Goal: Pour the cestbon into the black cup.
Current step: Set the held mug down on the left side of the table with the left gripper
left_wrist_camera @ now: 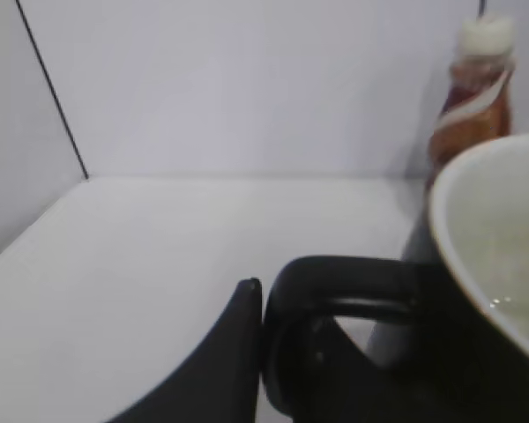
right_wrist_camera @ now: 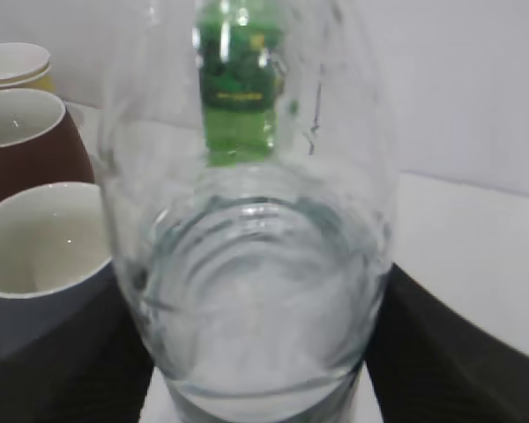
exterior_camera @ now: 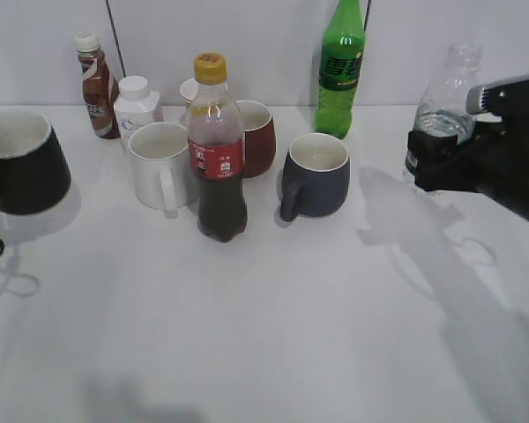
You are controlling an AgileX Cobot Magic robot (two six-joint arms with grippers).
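Note:
The black cup, glossy with a white inside, is at the far left of the exterior view. In the left wrist view its rim and handle fill the lower right. My left gripper is shut on the handle; one finger presses its outer side and the other is hidden. The cestbon, clear, capless and partly full of water, is held upright in the air at the far right. My right gripper is shut around its body. In the right wrist view the bottle fills the frame between the two dark fingers.
In the middle stand a cola bottle with a yellow cap, a white mug, a dark red mug and a blue-grey mug. At the back wall stand a green soda bottle, a brown bottle and a small white bottle.

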